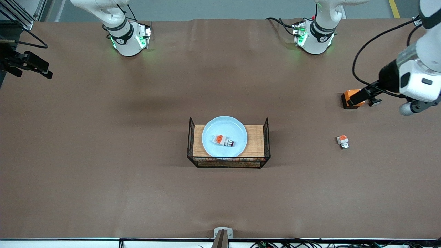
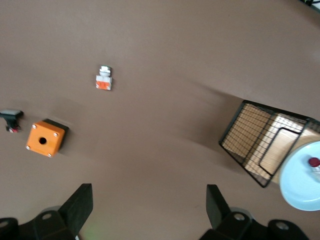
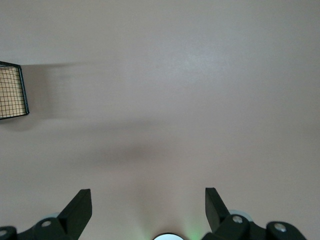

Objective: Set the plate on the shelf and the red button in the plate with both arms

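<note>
The round, shallow, pale blue glossy plate [image 1: 224,136] sits on the wooden tray with black wire-mesh ends [image 1: 255,142] in the middle of the brown counter [image 1: 103,137]. The thumb-sized red button [image 1: 225,140], with white body, orange block and dark red cap, lies on its side in the plate, near the plate's centre.

The left claw [image 2: 149,202] hangs in the air over the left arm's end of the counter, above the orange box with a hole [image 1: 352,99]; its fingers [image 2: 80,202] stand wide apart and hold nothing. Just beside the box lies a small black part [image 2: 11,116]. The similar white-and-orange push-button part with a silvery-white cap [image 1: 342,141] lies on the counter nearer to the front camera than the orange box, well apart from the tray.

The right claw [image 3: 148,205] is up over bare counter toward the right arm's end, its fingers [image 3: 79,206] likewise spread wide and empty; a mesh end of the tray shows at the edge of the right wrist view
</note>
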You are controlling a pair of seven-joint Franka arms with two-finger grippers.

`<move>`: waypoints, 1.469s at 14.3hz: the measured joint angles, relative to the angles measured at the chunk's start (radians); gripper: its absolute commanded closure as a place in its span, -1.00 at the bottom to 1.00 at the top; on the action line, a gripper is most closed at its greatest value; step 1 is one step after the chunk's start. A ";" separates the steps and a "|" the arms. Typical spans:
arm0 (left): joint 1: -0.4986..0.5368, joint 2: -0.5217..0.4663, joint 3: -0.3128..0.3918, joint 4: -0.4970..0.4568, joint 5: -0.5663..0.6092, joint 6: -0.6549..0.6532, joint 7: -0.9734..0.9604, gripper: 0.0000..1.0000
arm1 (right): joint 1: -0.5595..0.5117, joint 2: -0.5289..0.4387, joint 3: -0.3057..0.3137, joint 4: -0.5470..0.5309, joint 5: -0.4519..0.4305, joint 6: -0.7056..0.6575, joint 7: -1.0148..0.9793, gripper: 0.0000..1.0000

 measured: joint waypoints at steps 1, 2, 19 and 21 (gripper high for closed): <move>0.013 0.004 0.001 -0.006 0.001 0.003 0.039 -0.99 | -0.002 0.000 0.002 0.000 0.000 0.000 0.000 -1.00; 0.022 0.009 0.001 -0.010 0.004 0.010 0.079 -0.99 | -0.003 0.000 0.003 0.000 0.000 0.000 0.000 -1.00; 0.051 0.020 0.055 -0.011 0.009 0.116 0.375 -1.00 | -0.030 -0.006 0.001 -0.001 0.001 0.038 0.000 -1.00; -0.009 0.020 0.113 -0.011 0.009 0.116 0.375 -1.00 | -0.030 -0.006 0.001 -0.003 0.002 0.038 0.000 -1.00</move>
